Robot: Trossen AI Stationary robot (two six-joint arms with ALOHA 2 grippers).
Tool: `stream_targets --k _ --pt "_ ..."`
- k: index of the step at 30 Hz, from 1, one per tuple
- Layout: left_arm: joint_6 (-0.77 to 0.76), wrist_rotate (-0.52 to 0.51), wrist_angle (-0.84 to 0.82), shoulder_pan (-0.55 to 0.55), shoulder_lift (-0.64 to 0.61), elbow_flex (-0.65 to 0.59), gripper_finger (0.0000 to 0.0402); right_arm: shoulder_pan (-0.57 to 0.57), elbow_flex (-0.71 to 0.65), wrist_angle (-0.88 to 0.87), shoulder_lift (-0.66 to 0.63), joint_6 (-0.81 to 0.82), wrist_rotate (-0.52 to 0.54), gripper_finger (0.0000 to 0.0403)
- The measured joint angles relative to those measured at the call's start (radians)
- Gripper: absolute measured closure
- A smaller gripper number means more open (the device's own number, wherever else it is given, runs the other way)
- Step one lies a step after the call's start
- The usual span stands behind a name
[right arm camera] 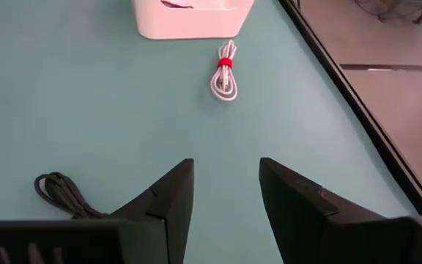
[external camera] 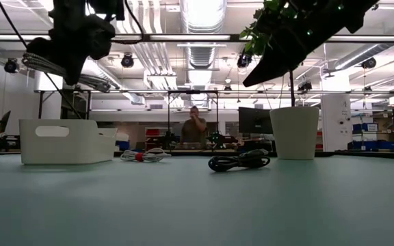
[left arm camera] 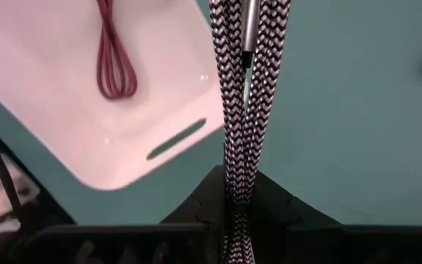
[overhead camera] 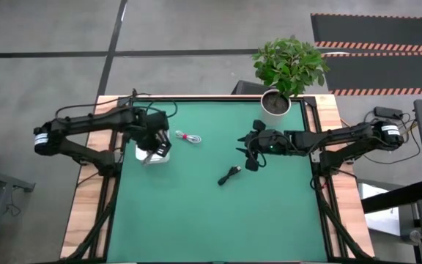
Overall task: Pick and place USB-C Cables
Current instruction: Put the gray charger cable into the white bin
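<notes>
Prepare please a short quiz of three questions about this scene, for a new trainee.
1. True or false: the white tray already holds the red cable.
2. Which cable does the left gripper hold? A) the white one with the red tie, B) the black one, C) the grey braided cable.
3. Fill in: the right gripper hangs open above the green table, and the cable lying nearest to it is the ____ one.

Key:
1. True.
2. C. The white cable with the red tie and the black cable both lie on the table.
3. Black.
</notes>
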Motion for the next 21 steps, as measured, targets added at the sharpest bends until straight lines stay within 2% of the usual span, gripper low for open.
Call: stream_targets --k 9,21 --pt "0.03 0.063 -0.048 0.074 0.042 -0.002 0.0385 0.0 -0.008 -0.025 0.001 0.015 0.0 0.0279" --pt "0.113 0.066 -0.104 0.127 0.105 -0.012 0.0385 0.0 -0.011 -0.035 0.001 0.042 0.0 0.0297"
